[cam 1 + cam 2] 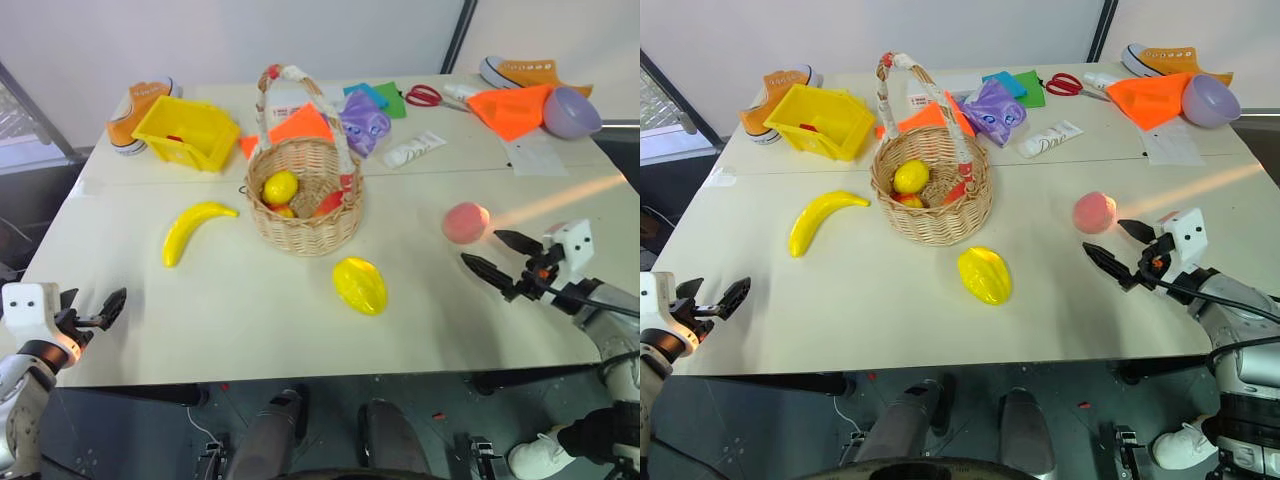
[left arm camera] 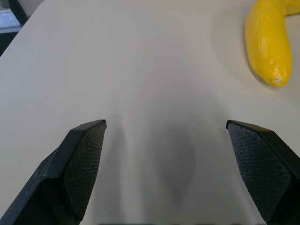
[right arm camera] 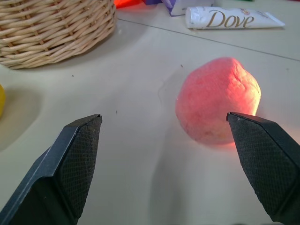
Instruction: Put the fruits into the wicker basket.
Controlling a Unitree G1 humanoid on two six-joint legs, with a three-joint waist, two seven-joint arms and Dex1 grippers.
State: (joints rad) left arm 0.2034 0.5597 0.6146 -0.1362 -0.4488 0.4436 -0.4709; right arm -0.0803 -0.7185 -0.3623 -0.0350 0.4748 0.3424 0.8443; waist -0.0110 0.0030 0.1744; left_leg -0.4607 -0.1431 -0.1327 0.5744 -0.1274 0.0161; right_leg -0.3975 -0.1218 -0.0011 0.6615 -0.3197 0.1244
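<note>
Right gripper (image 1: 508, 258) spread wide and empty, with the peach (image 1: 466, 222) just ahead of its fingertips.
The peach is likely light, hard and smooth, round with no long axis: pinch across its middle. The left gripper (image 1: 103, 309) is also wide apart; the banana (image 1: 192, 228) lies well ahead, tip toward it, beside the basket (image 1: 304, 205).
</note>
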